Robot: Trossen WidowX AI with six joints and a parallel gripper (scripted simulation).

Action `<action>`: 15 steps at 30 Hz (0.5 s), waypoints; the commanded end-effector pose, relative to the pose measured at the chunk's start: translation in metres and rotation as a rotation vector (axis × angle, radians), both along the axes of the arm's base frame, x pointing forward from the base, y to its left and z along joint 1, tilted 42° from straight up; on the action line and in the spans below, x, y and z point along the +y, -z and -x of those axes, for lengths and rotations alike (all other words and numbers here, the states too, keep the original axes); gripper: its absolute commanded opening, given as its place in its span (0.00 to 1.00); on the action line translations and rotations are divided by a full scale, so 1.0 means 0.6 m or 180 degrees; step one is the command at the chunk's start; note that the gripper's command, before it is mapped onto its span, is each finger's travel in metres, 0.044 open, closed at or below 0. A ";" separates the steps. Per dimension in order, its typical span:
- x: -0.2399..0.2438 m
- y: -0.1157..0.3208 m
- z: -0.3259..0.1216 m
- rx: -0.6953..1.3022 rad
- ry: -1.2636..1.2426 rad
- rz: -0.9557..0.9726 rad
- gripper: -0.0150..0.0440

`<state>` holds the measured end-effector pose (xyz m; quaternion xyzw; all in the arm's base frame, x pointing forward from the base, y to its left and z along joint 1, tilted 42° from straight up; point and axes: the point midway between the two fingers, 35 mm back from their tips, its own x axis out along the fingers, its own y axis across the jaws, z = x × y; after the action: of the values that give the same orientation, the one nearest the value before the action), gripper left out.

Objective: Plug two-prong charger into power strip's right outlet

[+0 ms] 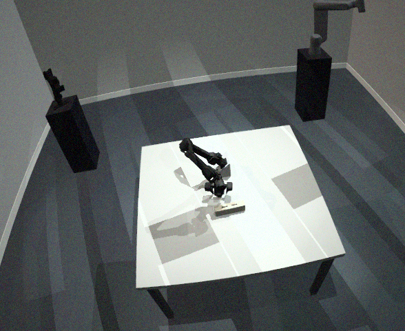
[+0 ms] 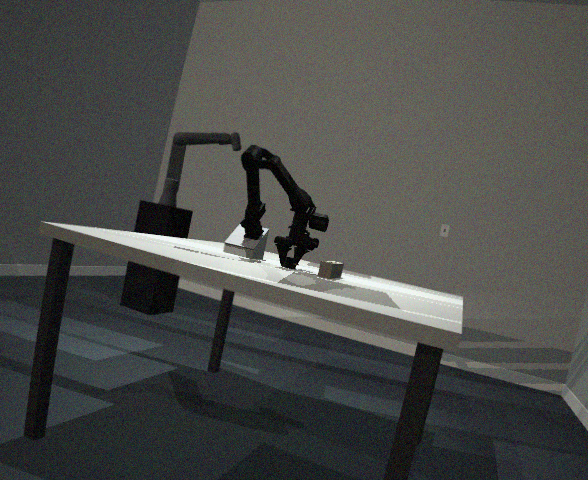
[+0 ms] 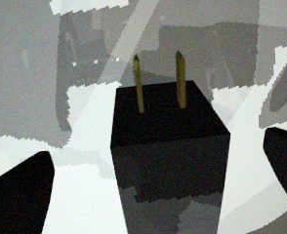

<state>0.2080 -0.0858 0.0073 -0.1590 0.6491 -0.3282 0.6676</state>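
The black two-prong charger [image 3: 170, 171] stands out between the fingers in the wrist view, its two brass prongs pointing to the top of that view. My gripper [image 3: 161, 150] [image 1: 218, 195] [image 2: 288, 265] is open and low at the table, with one finger on each side of the charger and a gap on both sides. In the top and exterior views the gripper hides the charger. The beige power strip [image 1: 230, 209] [image 2: 330, 269] lies on the table just beyond the gripper, on the side away from the arm's base. Its outlets are too small to tell apart.
The white table [image 1: 273, 245] [image 2: 428, 310] carries the arm and strip. A pale angled block [image 2: 244, 250] is at the arm's base. Off the table, two black pedestals [image 1: 72, 136] [image 1: 312, 85] bear other arms. Shadows cross the table top.
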 end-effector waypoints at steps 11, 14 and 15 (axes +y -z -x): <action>0.000 0.000 0.000 0.0000 0.0000 0.0000 0.51; 0.000 0.000 0.000 0.0000 0.0000 0.0000 0.44; 0.000 0.000 0.000 0.0000 0.0000 0.0000 0.43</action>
<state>0.2077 -0.0859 0.0070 -0.1599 0.6495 -0.3279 0.6671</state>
